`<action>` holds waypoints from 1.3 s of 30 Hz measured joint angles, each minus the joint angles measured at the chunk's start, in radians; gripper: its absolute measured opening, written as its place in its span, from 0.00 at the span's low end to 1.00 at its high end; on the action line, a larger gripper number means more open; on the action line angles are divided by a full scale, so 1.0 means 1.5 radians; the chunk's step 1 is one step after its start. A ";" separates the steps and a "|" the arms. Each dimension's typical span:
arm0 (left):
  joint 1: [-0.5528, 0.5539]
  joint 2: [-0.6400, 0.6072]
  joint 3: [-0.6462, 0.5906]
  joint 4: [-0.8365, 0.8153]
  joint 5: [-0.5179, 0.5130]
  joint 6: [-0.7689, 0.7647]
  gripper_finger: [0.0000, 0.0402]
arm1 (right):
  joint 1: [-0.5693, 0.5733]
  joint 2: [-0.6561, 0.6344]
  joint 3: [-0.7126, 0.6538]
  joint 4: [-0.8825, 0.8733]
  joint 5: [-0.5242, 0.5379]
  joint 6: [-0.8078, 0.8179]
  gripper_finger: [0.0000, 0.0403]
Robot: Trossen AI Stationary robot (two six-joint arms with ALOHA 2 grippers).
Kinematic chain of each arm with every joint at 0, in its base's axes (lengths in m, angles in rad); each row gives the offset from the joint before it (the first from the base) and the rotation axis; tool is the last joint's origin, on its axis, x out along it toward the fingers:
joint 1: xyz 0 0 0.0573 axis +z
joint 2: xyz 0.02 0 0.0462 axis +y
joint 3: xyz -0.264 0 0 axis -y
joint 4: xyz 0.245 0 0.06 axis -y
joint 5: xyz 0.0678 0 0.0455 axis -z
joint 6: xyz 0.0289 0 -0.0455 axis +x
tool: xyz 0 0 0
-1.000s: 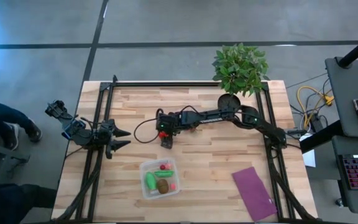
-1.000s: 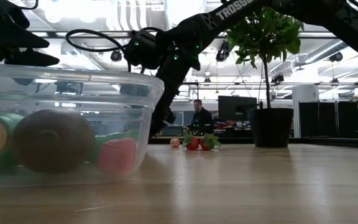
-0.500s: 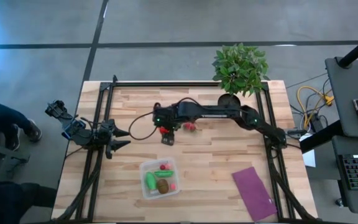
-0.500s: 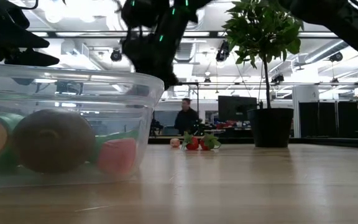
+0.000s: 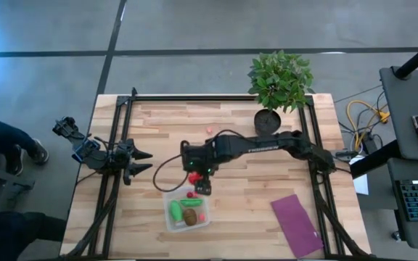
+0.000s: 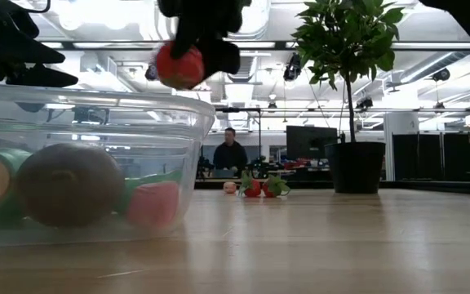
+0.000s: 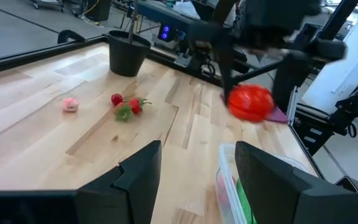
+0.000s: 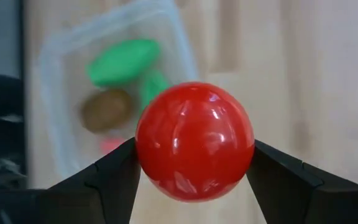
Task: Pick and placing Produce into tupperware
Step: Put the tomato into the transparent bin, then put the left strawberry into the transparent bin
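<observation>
My right gripper (image 5: 195, 176) is shut on the red ball (image 8: 194, 142) and hangs well above the far rim of the clear tupperware (image 5: 171, 216). The ball also shows in the low view (image 6: 179, 67) and the left wrist view (image 7: 250, 102). Inside the tupperware (image 8: 48, 93) lie two green pieces (image 8: 123, 61), a brown oval (image 8: 104, 107) and small red and pink bits. A leafy red bit (image 7: 127, 106) and a pink bit (image 7: 71, 104) lie on the table farther back. My left gripper (image 5: 142, 161) waits open at the table's left edge. My right gripper pinches the red ball at its widest part (image 8: 145, 149) between the two fingers (image 8: 114, 180), one on each side. The fingers come from above, pointing down. The ball is lifted clear of the table, over the box's far edge.
A potted plant (image 5: 280, 81) stands at the far edge, right of centre. A flat purple cloth (image 5: 296, 225) lies near the right near corner. Bare wood lies between the tupperware and the cloth. A person (image 6: 230, 155) shows in the room behind.
My right gripper has risen from the table's middle with the red ball and moved toward the near edge, ending above the tupperware's far rim. The ball went from low near the table to lifted clear well above rim height.
</observation>
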 joint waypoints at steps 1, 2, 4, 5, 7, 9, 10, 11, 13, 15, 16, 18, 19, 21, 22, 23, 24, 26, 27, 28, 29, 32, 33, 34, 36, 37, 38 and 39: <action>0.000 0.000 0.000 0.000 0.000 0.000 0.48 | 0.004 0.005 -0.008 0.022 -0.016 0.023 0.64; 0.000 0.000 0.000 0.000 0.000 0.000 0.48 | 0.007 0.011 -0.013 0.045 -0.029 0.047 0.64; 0.000 0.000 0.000 0.000 0.000 0.000 0.48 | 0.016 0.028 -0.022 0.082 -0.039 0.080 0.64; 0.000 0.000 0.000 0.000 0.000 0.000 0.48 | 0.021 0.036 -0.023 0.093 -0.039 0.093 0.64; 0.000 -0.001 0.000 0.000 0.000 0.000 0.48 | 0.030 0.054 -0.019 0.107 -0.038 0.112 0.64; 0.000 -0.001 0.000 0.000 0.000 0.000 0.48 | 0.040 0.070 -0.016 0.112 -0.020 0.121 0.64; 0.000 -0.001 0.000 0.000 0.000 0.000 0.48 | 0.044 0.075 -0.016 0.114 -0.005 0.126 0.64; 0.000 -0.001 0.000 0.000 0.000 0.000 0.48 | 0.049 0.081 -0.017 0.114 0.013 0.131 0.64; 0.000 -0.001 0.000 0.000 0.000 0.000 0.48 | 0.057 0.089 -0.017 0.123 0.035 0.135 0.65; 0.000 -0.001 0.000 0.000 0.000 0.000 0.48 | 0.065 0.089 -0.016 0.122 0.065 0.114 0.67; 0.000 -0.001 0.000 0.000 0.000 0.000 0.48 | 0.069 0.088 -0.015 0.123 0.085 0.103 0.69; 0.000 -0.001 0.000 0.000 0.000 0.000 0.48 | 0.074 0.083 -0.015 0.120 0.133 0.100 0.73; 0.000 -0.001 0.000 0.000 0.000 0.000 0.48 | 0.076 0.081 -0.015 0.116 0.152 0.102 0.75; 0.000 0.000 0.000 0.000 0.000 0.000 0.48 | 0.076 0.074 -0.014 0.118 0.169 0.102 0.80; 0.000 0.000 0.000 0.000 0.000 0.000 0.48 | 0.075 0.071 -0.011 0.116 0.171 0.102 0.81; 0.000 0.000 0.000 0.001 0.000 0.000 0.48 | 0.075 0.069 -0.005 0.114 0.172 0.102 0.83; 0.000 0.000 0.000 0.000 0.000 0.000 0.48 | 0.073 0.069 0.002 0.107 0.172 0.103 0.85; 0.000 0.000 0.000 0.000 0.000 0.000 0.48 | 0.068 0.068 0.023 0.057 0.183 0.135 0.87; 0.000 0.000 0.000 0.000 0.000 0.000 0.48 | 0.063 0.069 0.033 0.023 0.194 0.163 0.87; 0.000 0.000 0.000 0.000 0.000 0.000 0.48 | 0.056 0.068 0.045 -0.016 0.206 0.193 0.87; 0.000 0.000 0.000 0.000 0.000 0.000 0.48 | 0.046 0.068 0.057 -0.056 0.216 0.221 0.87; 0.000 0.000 0.000 0.000 0.000 0.000 0.48 | 0.002 0.067 0.088 -0.185 0.227 0.262 0.85; 0.000 0.000 0.000 0.000 0.000 0.000 0.48 | -0.014 0.066 0.088 -0.218 0.227 0.262 0.85; 0.000 0.000 0.000 0.000 0.000 0.000 0.48 | -0.028 0.066 0.087 -0.247 0.231 0.254 0.84; 0.000 0.000 0.000 0.000 0.000 0.000 0.48 | -0.051 0.067 0.080 -0.284 0.238 0.204 0.83; 0.000 0.000 0.000 0.000 0.000 0.000 0.48 | -0.059 0.067 0.074 -0.288 0.245 0.166 0.83; 0.000 0.000 0.000 0.000 0.000 0.000 0.48 | -0.065 0.067 0.068 -0.285 0.252 0.126 0.83; 0.000 0.000 0.000 0.000 0.000 0.000 0.48 | -0.073 0.067 0.063 -0.283 0.259 0.090 0.82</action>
